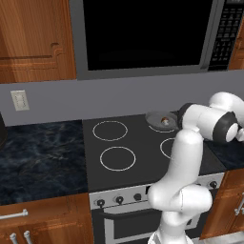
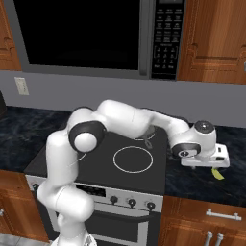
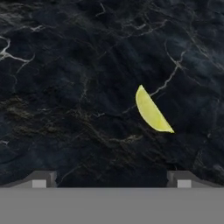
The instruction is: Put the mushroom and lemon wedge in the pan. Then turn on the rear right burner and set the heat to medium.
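The lemon wedge [image 3: 151, 111] lies flat on the dark marble counter, above and right of centre in the hand view. My gripper [image 3: 112, 180] hangs over it, open, its fingertips [image 3: 41, 180] wide apart and holding nothing. From the right base view the hand [image 2: 205, 158] hovers just above the lemon wedge [image 2: 217, 174], right of the stove. The grey pan [image 1: 159, 119] sits at the stove's back right with the mushroom [image 1: 165, 121] inside it. It covers most of the rear right burner [image 1: 155, 129].
Three other white burner rings mark the black glass, such as the front left one [image 1: 117, 158]. A row of knobs [image 2: 132, 202] lines the stove front. A microwave [image 2: 86, 33] hangs above. Wooden cabinets flank it, and drawers sit below the counter [image 2: 211, 187].
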### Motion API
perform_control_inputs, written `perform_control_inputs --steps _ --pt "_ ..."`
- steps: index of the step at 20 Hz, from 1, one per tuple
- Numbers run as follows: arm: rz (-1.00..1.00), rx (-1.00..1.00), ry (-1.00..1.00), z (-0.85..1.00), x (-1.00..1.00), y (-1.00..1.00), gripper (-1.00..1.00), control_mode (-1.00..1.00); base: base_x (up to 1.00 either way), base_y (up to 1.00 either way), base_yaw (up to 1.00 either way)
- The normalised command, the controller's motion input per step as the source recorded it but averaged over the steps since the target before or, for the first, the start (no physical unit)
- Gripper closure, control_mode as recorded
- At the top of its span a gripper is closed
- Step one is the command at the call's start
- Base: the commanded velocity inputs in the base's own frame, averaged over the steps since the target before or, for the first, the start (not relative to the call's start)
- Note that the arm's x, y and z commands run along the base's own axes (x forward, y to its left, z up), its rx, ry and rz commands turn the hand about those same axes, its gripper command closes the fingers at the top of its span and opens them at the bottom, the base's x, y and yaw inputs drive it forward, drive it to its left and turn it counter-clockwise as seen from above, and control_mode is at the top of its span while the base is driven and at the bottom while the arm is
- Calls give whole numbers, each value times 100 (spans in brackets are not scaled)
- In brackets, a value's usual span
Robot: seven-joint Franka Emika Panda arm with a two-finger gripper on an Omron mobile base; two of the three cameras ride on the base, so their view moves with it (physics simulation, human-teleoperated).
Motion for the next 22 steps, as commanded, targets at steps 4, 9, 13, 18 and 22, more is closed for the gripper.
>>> perform_control_inputs --steps 4,9,13,18,22 --pt "0 9 0 0 8 -16 -100 -100 0 0 0" --pt "0 9 0 0 13 -16 -100 -100 0 0 0" --pt "0 4 0 -5 22 -18 -100 -100 0 0 0" --pt "0 1 1 -21 24 -18 -100 -100 0 0 0" --pt "3 0 0 -32 1 -3 -100 -100 0 0 0"
